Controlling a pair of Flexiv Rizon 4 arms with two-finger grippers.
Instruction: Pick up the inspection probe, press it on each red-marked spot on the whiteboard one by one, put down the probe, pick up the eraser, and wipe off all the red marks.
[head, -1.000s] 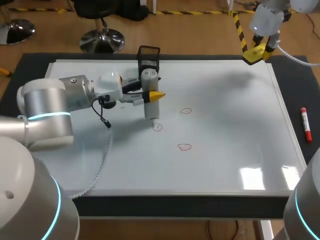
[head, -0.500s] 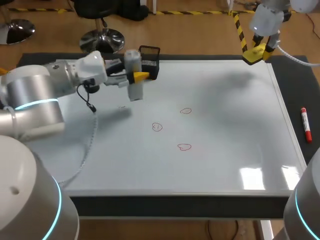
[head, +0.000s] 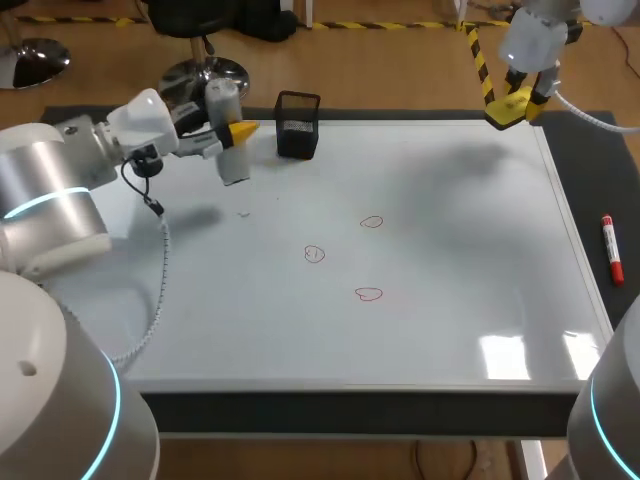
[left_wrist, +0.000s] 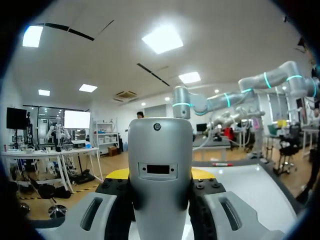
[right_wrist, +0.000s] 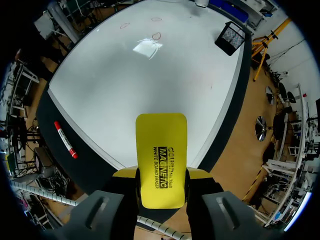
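**Left arm** (head: 60, 200) — comes in from the left side and extends over the far-left part of the whiteboard (head: 450, 250). The left claw (head: 236, 133) is clamped on the inspection probe (head: 222, 105), a grey-white cylinder. In the left wrist view, one finger presses on each side of the probe body. The probe stands nearly upright with a slight lean, and its lower end is over the board near the far edge. Its shadow falls on the board apart from it, so the tip is off the surface.

**Black mesh holder** (head: 297, 125): stands at the board's far edge, just beside the probe on its right. The two do not touch.

**Red marks** (head: 314, 254): three small outlined loops near the middle of the board, well apart from the probe. A second mark (head: 372, 222) lies farther back and to the right. A third mark (head: 368, 294) lies nearest the front edge.

**Right arm** (head: 535, 35) — comes in at the far-right corner. The right claw (head: 512, 108) hangs above that corner of the board, raised off it. It is clamped on the yellow eraser (right_wrist: 161, 160). In the right wrist view the eraser sits flat between both fingers and projects ahead of them toward the board.

**Red marker** (head: 611, 248): lies on the dark table (head: 60, 130) just beside the board's right frame, roughly parallel to it.
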